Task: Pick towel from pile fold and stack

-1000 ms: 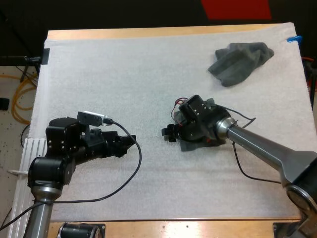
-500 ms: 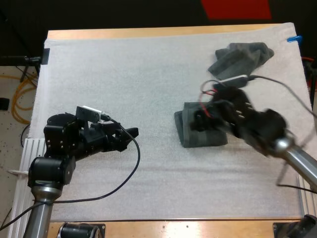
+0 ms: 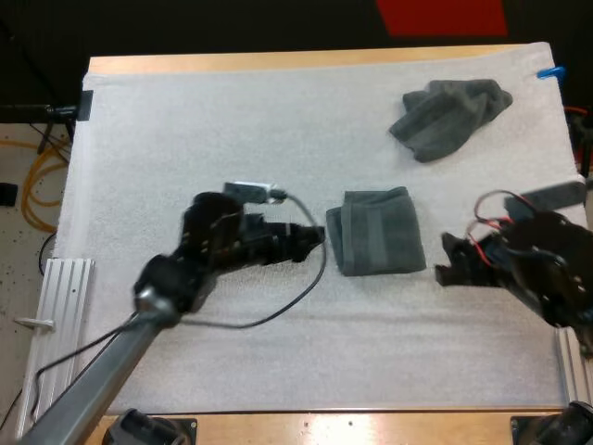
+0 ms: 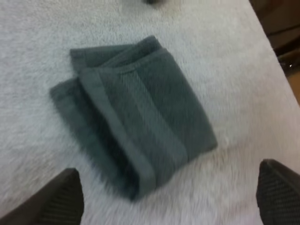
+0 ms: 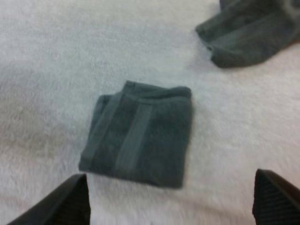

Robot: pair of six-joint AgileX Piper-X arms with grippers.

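Note:
A folded dark grey-green towel (image 3: 375, 245) lies flat on the white mat (image 3: 232, 130) near its middle. My left gripper (image 3: 315, 238) sits just left of it, open, with the folded towel (image 4: 136, 117) lying beyond its spread fingertips. My right gripper (image 3: 447, 262) is a little to the right of the towel, open and holding nothing; the folded towel (image 5: 140, 136) lies ahead of its wide-apart fingers. A crumpled towel (image 3: 449, 116) of the same colour rests at the far right of the mat, and the crumpled towel (image 5: 251, 37) also lies past the folded one.
The mat covers most of the wooden table (image 3: 278, 61). Open mat stretches across the far left and along the near side.
My right gripper let go of the folded towel and drew back to the right. My left arm swung from the near left up to the towel's left edge.

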